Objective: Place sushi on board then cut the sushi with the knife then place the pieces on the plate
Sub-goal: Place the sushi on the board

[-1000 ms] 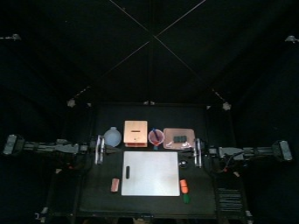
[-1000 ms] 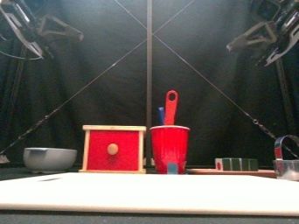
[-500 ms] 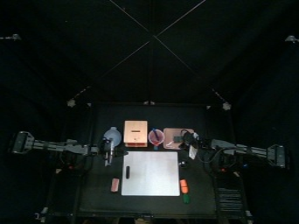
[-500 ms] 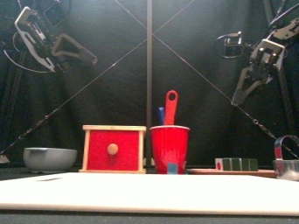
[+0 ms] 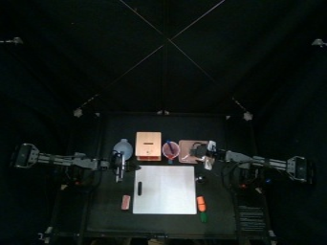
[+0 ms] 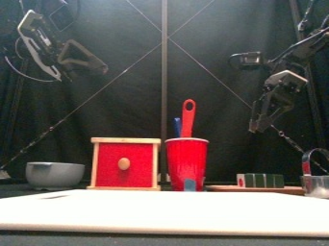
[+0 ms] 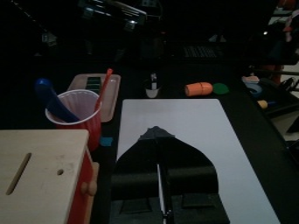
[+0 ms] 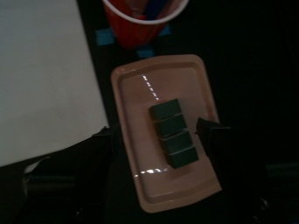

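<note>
Over the pink tray [image 8: 131,92], right of bench centre: right claw [image 8: 160,131] hangs with jaws spread wide, empty, one jaw on either side of the sushi roll [image 8: 176,144] and well above it. Roll lies whole on the tray, four blocks in a row. Left claw [image 7: 158,133] over white cutting board [image 7: 176,114], jaws pressed together, nothing held. Red knife [image 6: 188,115] upright in red cup [image 6: 187,161].

The cutting board [image 6: 164,213] is white; the cup [image 6: 187,159] red; the tray [image 8: 176,77] pink; the sushi roll [image 8: 173,136] dark green.
</note>
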